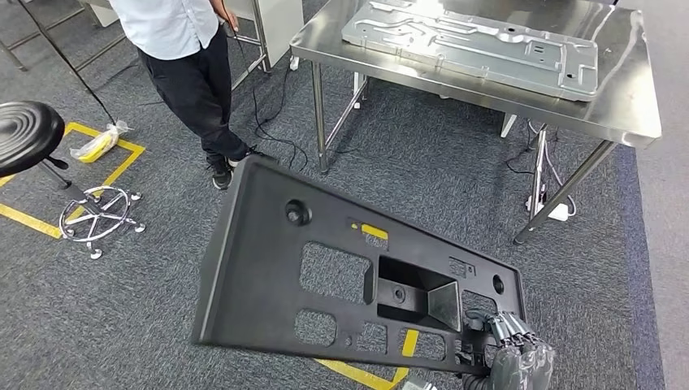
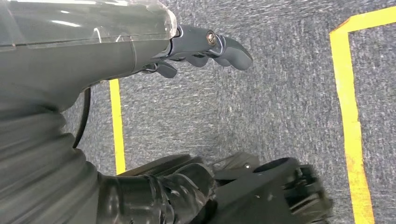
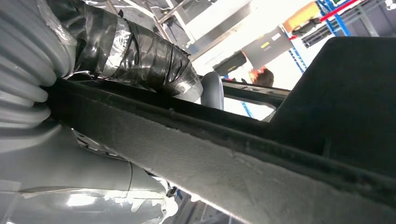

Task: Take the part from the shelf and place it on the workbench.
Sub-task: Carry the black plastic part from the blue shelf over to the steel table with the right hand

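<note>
Low in the frame, the right hand point(image 1: 513, 351) grips one corner of the large black moulded plastic panel point(image 1: 325, 276), well short of the steel workbench point(image 1: 626, 114) at upper right. The left hand point(image 2: 205, 46) hangs empty, fingers loosely apart. Gripped at one corner, the panel could twist loose or strike a workbench leg.

Far left: a person point(image 1: 185, 57) in white shirt and dark trousers, standing on grey carpet point(image 1: 422, 187). Left: black round stool point(image 1: 28, 134) on a chrome wheeled base, beside yellow floor tape point(image 1: 122, 166). Near the stool: a yellow bag point(image 1: 99, 143).
</note>
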